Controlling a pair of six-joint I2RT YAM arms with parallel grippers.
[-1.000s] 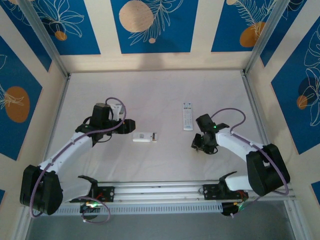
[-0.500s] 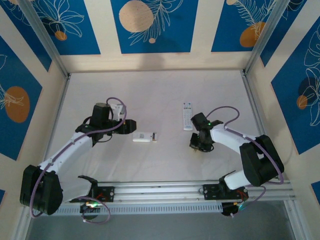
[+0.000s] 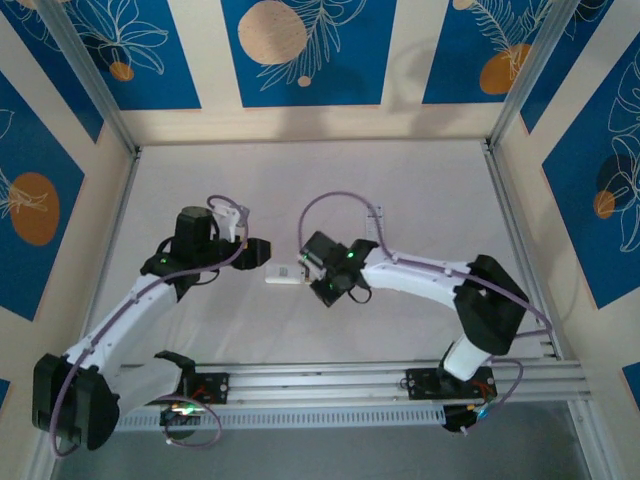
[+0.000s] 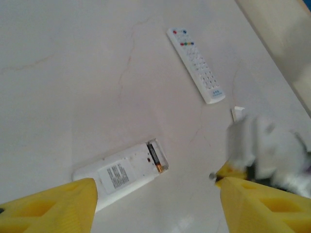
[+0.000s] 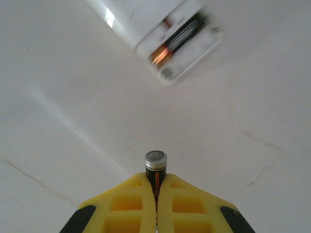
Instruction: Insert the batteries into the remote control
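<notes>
One battery (image 5: 155,171) sits clamped end-out between my right fingers (image 5: 130,201), with the open remote control (image 3: 285,274) just left of them on the worktop (image 3: 330,180), its seated cell (image 4: 154,158) lying crosswise, while my left fingers (image 4: 53,204) hang apart above.

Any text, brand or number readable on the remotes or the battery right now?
None can be read.
Label on the open remote: print too small.
Other remote: button marks and logo too small.
Battery in the right gripper: orange marking, unreadable.
</notes>
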